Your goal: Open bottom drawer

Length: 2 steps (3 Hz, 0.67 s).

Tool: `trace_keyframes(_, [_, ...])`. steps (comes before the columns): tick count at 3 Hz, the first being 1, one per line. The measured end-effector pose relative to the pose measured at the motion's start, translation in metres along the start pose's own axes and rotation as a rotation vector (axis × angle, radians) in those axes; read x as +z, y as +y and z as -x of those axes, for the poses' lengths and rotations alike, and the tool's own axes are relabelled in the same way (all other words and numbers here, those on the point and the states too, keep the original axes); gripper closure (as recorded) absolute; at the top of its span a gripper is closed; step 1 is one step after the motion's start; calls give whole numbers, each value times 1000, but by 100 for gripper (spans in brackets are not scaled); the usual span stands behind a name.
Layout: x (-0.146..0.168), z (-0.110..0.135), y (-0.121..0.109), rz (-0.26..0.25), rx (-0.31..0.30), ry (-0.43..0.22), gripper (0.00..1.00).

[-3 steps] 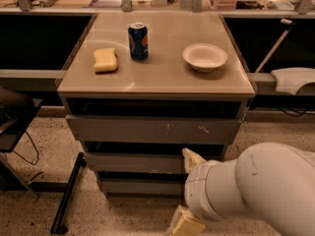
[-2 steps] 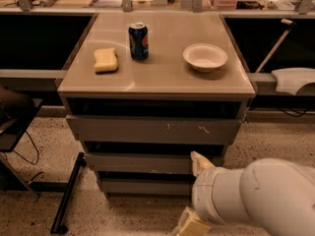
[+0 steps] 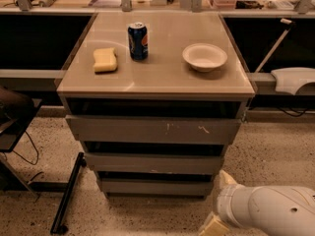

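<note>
Three-drawer cabinet seen from above and in front, standing on a speckled floor. On the cabinet top, a blue Pepsi can stands upright near the middle of the rear half; a yellow sponge lies flat to its left, near the left edge, and an empty white bowl sits to its right, towards the right edge, the three well apart from one another. The top drawer has the widest front, with white scratch marks right of centre; the middle drawer lies beneath it. The bottom drawer, lowest and narrowest-looking, shows a plain grey-brown front without a handle, just above the floor, a dark gap separating it from the drawer above. The gripper, at the end of a white arm entering from the lower right corner, sits low beside the right end of the bottom drawer, its two tan fingers spread wide, one above the other, with nothing between them; the upper finger appears close to the drawer's right end, though contact cannot be confirmed.
</note>
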<state>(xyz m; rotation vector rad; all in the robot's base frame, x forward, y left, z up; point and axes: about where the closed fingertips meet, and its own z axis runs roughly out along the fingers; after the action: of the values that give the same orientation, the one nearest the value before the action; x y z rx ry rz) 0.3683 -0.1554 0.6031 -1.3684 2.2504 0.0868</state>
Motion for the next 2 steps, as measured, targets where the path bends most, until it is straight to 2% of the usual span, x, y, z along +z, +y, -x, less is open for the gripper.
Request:
trace_keyframes(1, [45, -42, -14, 47, 38, 93, 0])
trace_keyframes(2, [56, -55, -25, 42, 38, 140, 0])
